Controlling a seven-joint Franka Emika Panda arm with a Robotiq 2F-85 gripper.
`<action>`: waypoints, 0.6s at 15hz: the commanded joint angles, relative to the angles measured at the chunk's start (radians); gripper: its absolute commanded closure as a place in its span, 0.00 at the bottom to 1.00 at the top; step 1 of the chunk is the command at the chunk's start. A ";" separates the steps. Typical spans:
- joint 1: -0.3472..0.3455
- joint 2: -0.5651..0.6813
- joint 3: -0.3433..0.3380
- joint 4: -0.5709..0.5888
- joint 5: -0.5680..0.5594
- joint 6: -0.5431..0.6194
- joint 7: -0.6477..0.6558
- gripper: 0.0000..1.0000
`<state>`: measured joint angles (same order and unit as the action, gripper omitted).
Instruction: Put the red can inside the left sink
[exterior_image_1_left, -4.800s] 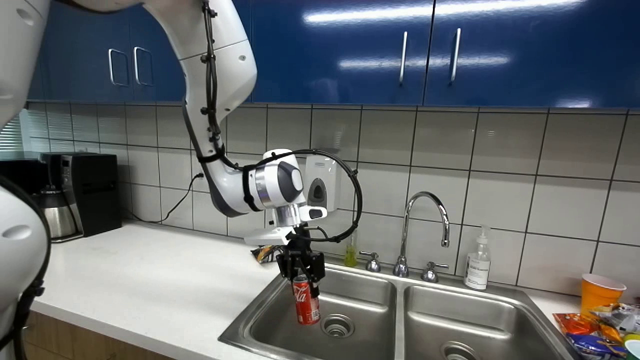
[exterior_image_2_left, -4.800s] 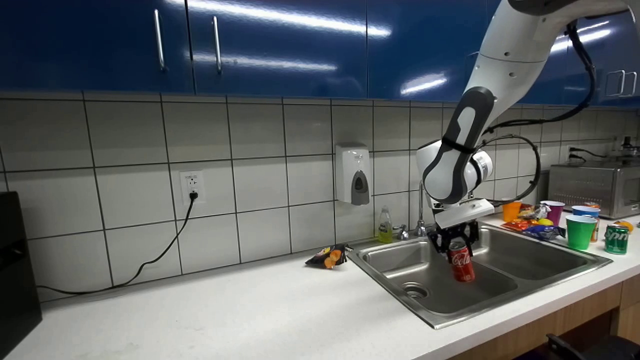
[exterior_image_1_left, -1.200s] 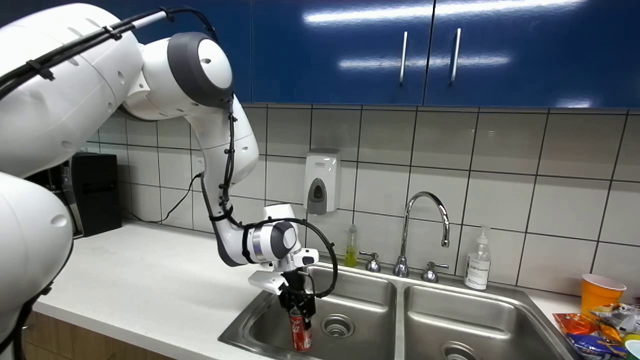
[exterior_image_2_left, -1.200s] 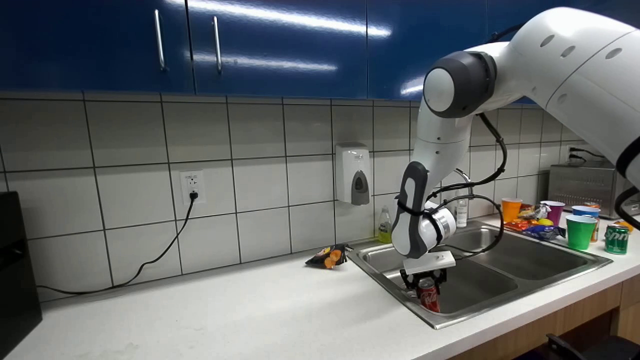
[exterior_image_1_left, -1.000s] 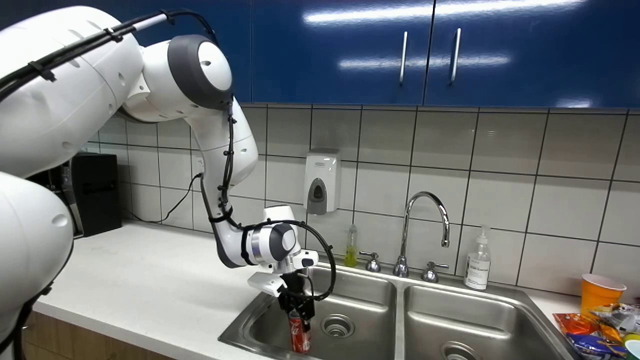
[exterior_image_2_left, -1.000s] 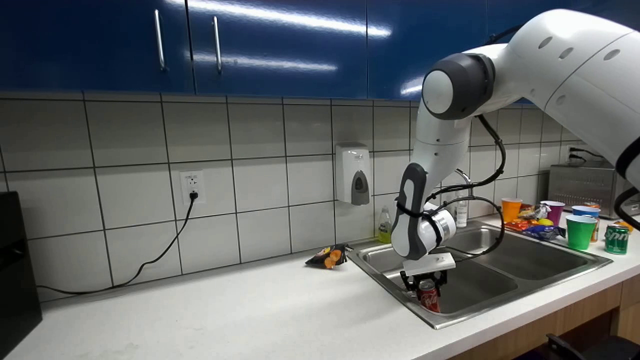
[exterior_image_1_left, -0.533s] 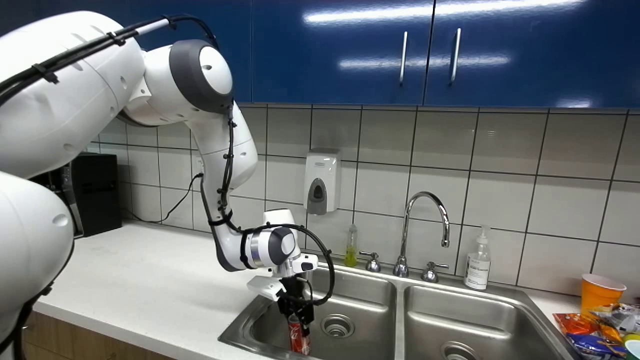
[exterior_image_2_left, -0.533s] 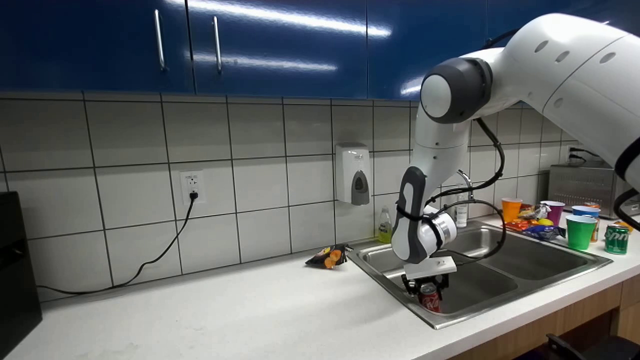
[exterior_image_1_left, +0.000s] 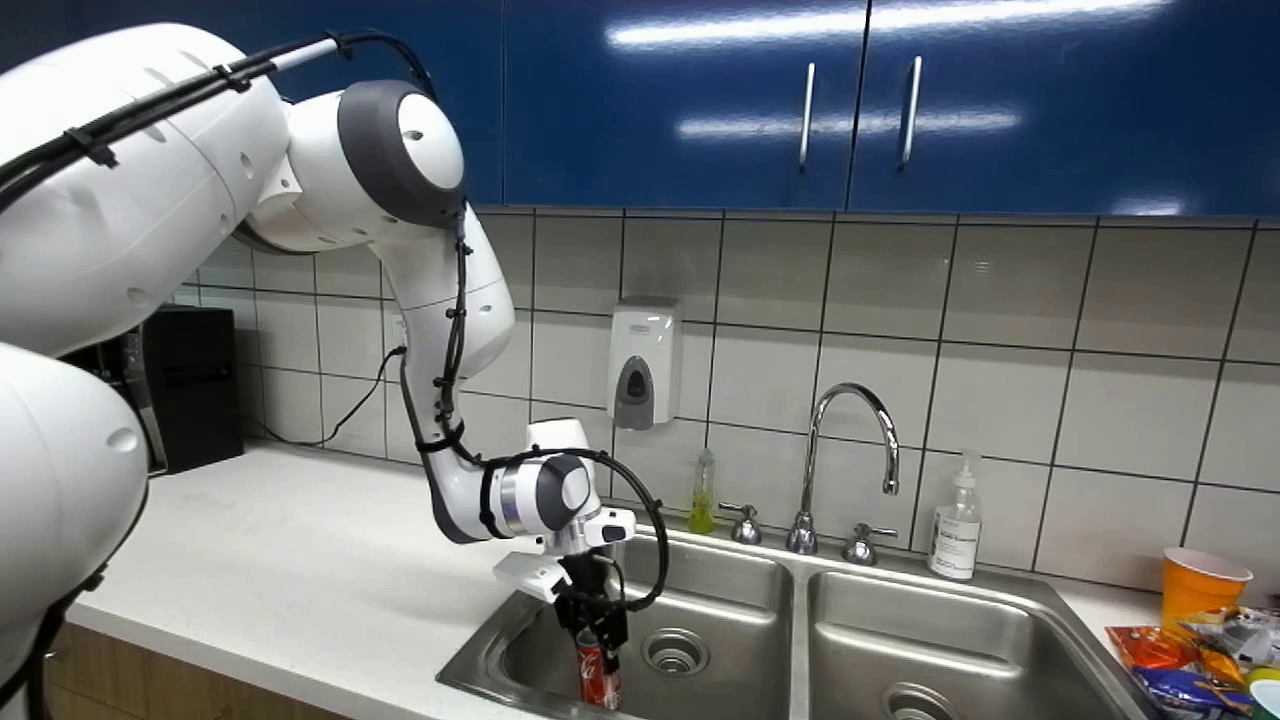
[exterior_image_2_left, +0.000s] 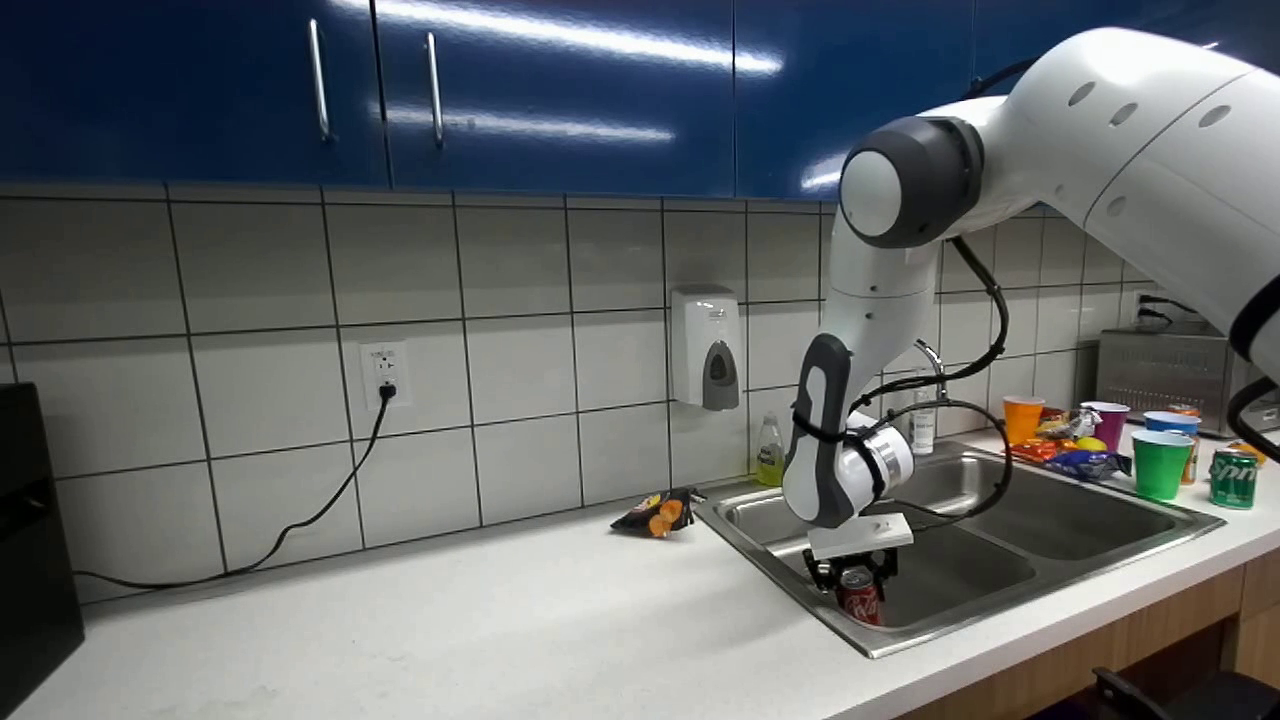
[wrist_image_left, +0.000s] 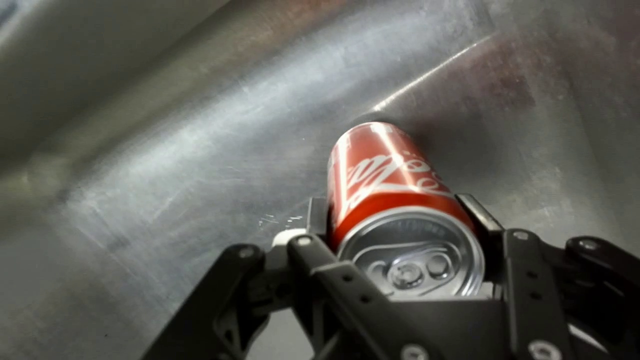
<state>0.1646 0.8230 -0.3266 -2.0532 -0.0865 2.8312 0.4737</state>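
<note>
Wrist view: the glossy, cylindrical red can (wrist_image_left: 385, 175) is inside the scuffed steel left sink (wrist_image_left: 215, 170). Fingers (wrist_image_left: 317, 217), parted to the can's width, pinch its upper sides.

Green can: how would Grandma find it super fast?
In an exterior view, find the big double sink, then the counter past its right edge. The green can stands there, just right of a green cup. Unlike that plain open cup, it has big pale letters.
</note>
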 joint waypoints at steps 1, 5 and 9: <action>0.028 0.002 -0.020 -0.003 0.019 0.004 -0.008 0.04; 0.040 -0.009 -0.027 -0.014 0.014 0.000 -0.010 0.00; 0.061 -0.027 -0.045 -0.028 0.007 -0.011 -0.012 0.00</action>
<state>0.1961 0.8242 -0.3475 -2.0570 -0.0864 2.8310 0.4736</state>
